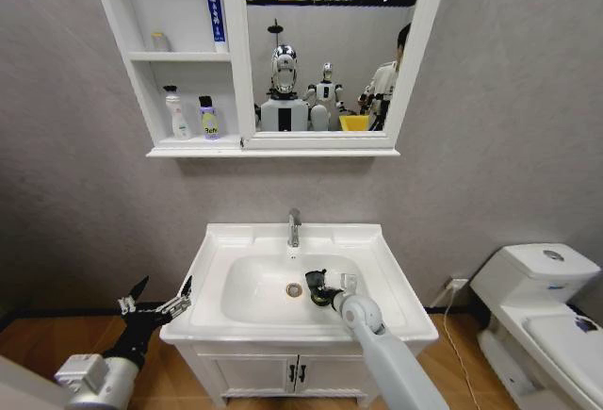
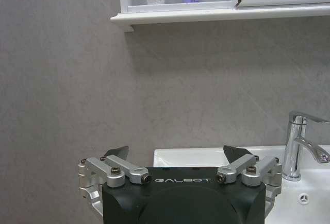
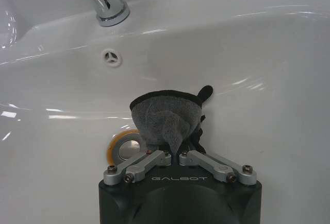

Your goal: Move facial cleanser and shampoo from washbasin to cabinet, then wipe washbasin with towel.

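Towel (image 3: pixel 166 117), a crumpled dark grey cloth with a soft napped face and darker edging, sits pinched between the closed metal fingers of the right tool (image 3: pixel 174 154), down inside the bowl of the washbasin (image 1: pixel 388 269) just beside the round metal drain (image 3: pixel 124 148). Around it the glossy white ceramic curves up to a small overflow hole and the chrome faucet (image 1: pixel 294 227) at the back rim. The left tool (image 1: pixel 156 298), its dark pointed fingers spread wide and holding nothing, hangs just beside the basin's left edge. Above, the white cabinet (image 1: pixel 141 71) carries two bottles (image 1: pixel 193 116) on its lowest shelf beside the framed mirror (image 1: pixel 325 47).
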Available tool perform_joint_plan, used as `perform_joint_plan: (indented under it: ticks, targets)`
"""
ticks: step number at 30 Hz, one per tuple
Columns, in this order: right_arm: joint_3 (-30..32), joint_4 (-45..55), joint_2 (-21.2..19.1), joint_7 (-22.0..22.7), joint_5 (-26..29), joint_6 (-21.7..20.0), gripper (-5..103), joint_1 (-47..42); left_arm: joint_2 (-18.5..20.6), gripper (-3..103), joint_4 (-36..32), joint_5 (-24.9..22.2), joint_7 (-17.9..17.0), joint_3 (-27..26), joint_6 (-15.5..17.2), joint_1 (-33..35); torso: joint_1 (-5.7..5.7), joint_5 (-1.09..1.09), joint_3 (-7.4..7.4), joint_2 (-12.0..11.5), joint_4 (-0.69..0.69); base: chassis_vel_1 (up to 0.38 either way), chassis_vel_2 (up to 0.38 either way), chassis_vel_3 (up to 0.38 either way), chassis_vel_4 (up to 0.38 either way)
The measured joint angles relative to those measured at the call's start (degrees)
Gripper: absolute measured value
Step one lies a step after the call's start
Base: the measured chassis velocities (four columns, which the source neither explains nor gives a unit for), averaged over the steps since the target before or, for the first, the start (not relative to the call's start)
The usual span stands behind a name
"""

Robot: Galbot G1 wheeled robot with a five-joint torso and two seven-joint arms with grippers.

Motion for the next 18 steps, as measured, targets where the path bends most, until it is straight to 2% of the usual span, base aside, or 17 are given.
perform_joint_plan:
  ticks: [18]
  targets:
    - [-4.2,-2.7,2.0,-5.6,-0.3,0.0,1,2.5,0.0,100,0.0,0.0,0.0,0.0,0.0,0.0,0.0,0.0,0.0,0.0,0.0,0.0,0.0,0.0,0.0]
